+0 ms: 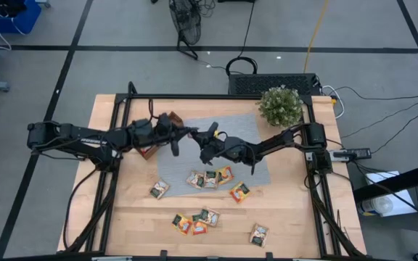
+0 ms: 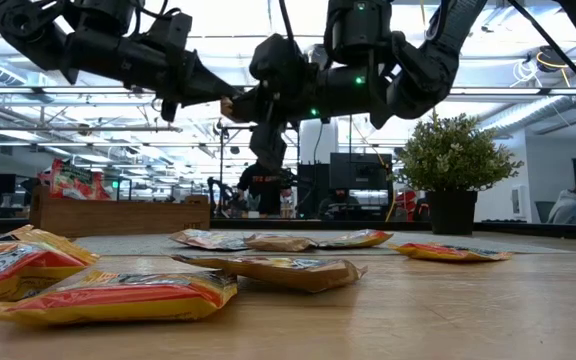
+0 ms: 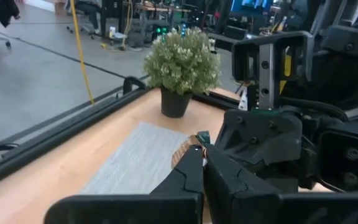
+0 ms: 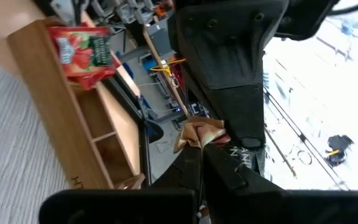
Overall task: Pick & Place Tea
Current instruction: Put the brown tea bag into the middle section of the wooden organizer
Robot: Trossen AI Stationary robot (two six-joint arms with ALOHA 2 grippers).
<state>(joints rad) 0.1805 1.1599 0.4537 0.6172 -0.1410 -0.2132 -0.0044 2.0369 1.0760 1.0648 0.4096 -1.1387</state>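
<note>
One tea sachet (image 4: 197, 130), brownish with a green corner, hangs in the air over the grey mat (image 1: 238, 130), held between both grippers. My left gripper (image 1: 192, 133) comes from the table's left and is shut on it. My right gripper (image 1: 200, 138) comes from the right and is shut on it too. Several other sachets lie flat on the table: a cluster (image 1: 210, 177) on the mat's near edge and others (image 1: 194, 221) nearer the front. The wooden tray (image 4: 73, 118) stands under my left arm with a red sachet (image 4: 79, 53) upright in it. My left gripper pinches one edge of the sachet (image 3: 190, 148) between its two fingers, which lie level and reach in from the table's left. The sachet is lifted clear above the mat. My right gripper pinches the crumpled opposite edge (image 4: 194, 135) between its two fingers, level, from the table's right, tip to tip with the left fingers (image 4: 238, 134).
A potted plant (image 1: 280, 105) stands at the far right corner of the table. Loose sachets lie at the front right (image 1: 258, 233) and front left (image 1: 159, 189). The black frame rails (image 1: 310, 188) run along the table's sides.
</note>
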